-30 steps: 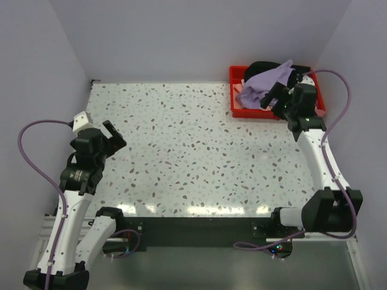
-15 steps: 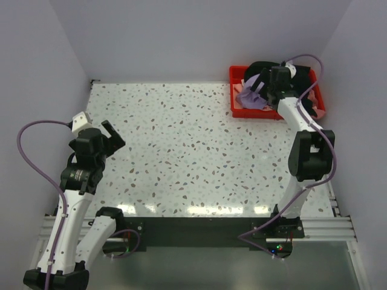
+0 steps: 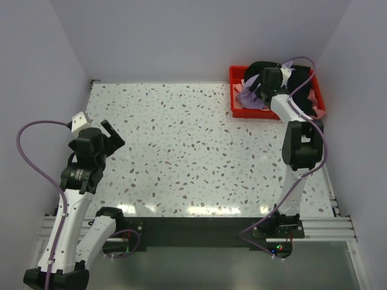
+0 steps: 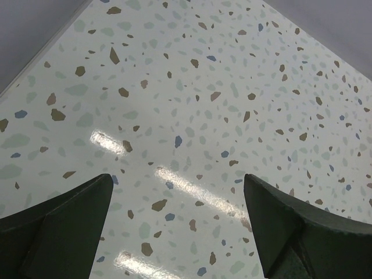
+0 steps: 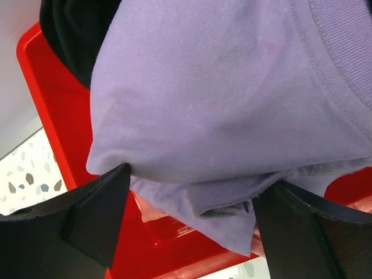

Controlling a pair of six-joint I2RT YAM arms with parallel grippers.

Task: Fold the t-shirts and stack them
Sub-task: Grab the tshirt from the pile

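Note:
The lavender t-shirt (image 3: 247, 96) lies crumpled in the red tray (image 3: 236, 110) at the far right corner, over the black t-shirt (image 3: 259, 66). A bit of pale pink cloth (image 3: 312, 96) shows at the tray's right side. My right gripper (image 3: 261, 88) is down in the tray. In the right wrist view the lavender shirt (image 5: 221, 87) fills the frame, and the right gripper (image 5: 192, 215) is open with a bunched fold between its wide-apart fingers. The black shirt (image 5: 75, 35) shows at the upper left there. My left gripper (image 3: 110, 135) is open and empty above the table (image 4: 192, 116).
The red tray's wall (image 5: 52, 110) runs close to the right gripper's left finger. Grey walls stand close behind the tray and along both sides of the speckled table (image 3: 181, 145).
My right arm has swung from the tray's right side to over the tray, and its gripper has come down onto the lavender shirt. The left arm has not moved.

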